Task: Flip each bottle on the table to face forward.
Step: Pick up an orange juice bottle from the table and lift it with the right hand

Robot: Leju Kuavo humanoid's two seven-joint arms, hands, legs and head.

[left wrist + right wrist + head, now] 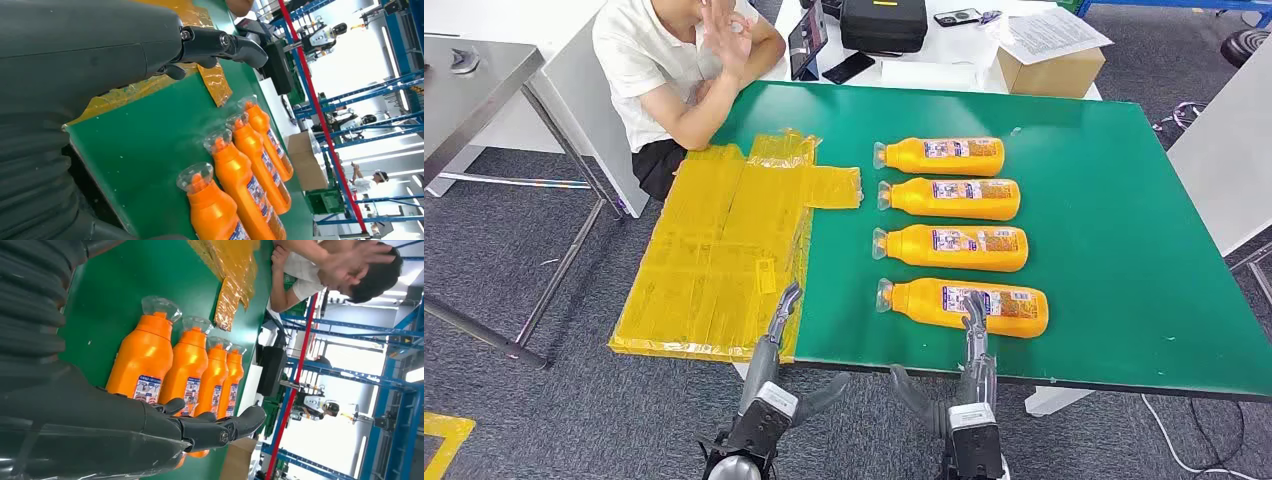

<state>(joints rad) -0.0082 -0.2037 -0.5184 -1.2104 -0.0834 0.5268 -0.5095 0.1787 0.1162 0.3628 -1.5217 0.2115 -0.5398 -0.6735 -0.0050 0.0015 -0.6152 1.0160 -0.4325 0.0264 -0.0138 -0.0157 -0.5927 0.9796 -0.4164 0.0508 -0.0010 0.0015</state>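
Several orange bottles with clear caps lie on their sides in a column on the green table [1124,230], caps pointing left, labels up. The nearest bottle [969,305] [215,212] [142,360] lies by the front edge; behind it are a second bottle [954,247], a third bottle [952,197] and the farthest bottle [942,155]. My right hand [972,375] [200,432] is open, fingers stretched forward, tips over the nearest bottle's label. My left hand [769,375] [215,45] is open at the table's front edge, fingers reaching over the yellow sheet [724,250].
The crinkled yellow sheet [212,75] covers the table's left part and overhangs its edge. A person [679,70] sits at the far left corner, one hand raised. Behind the table are a white desk with a black case [884,22], a cardboard box [1052,70] and phones.
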